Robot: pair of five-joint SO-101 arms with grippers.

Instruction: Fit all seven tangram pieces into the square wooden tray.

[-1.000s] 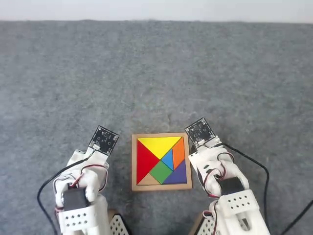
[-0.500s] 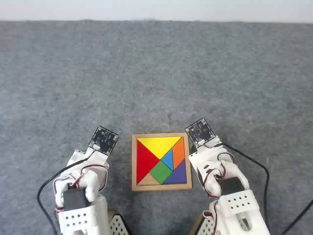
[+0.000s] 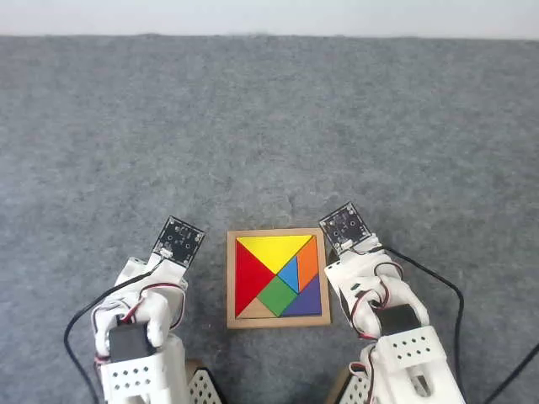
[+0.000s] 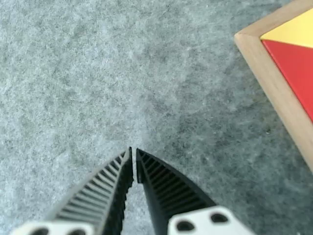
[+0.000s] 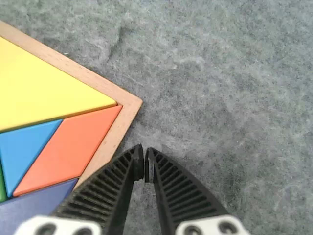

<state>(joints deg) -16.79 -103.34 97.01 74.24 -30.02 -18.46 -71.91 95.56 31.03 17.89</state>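
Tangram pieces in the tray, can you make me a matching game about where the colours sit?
Pieces: 1 yellow piece; 2 red piece; 3 orange piece; 4 green piece.
Places in the tray: A on the left claw side; B on the right claw side; C along the far edge; D between red and purple piece.
Pairs: 1-C; 2-A; 3-B; 4-D.

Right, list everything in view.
tray: one, light wood, between the arms.
yellow triangle: one, tray's far side.
red triangle: one, tray's left side.
blue triangle: one, tray's centre.
orange parallelogram: one, tray's right edge.
green square: one, tray's near middle.
purple triangle: one, tray's near right corner.
plain wood triangle: one, tray's near left corner.
mat: one, grey, covering the table.
left gripper: one, black fingers shut, over mat beside tray.
right gripper: one, black fingers shut, over mat by tray's corner.
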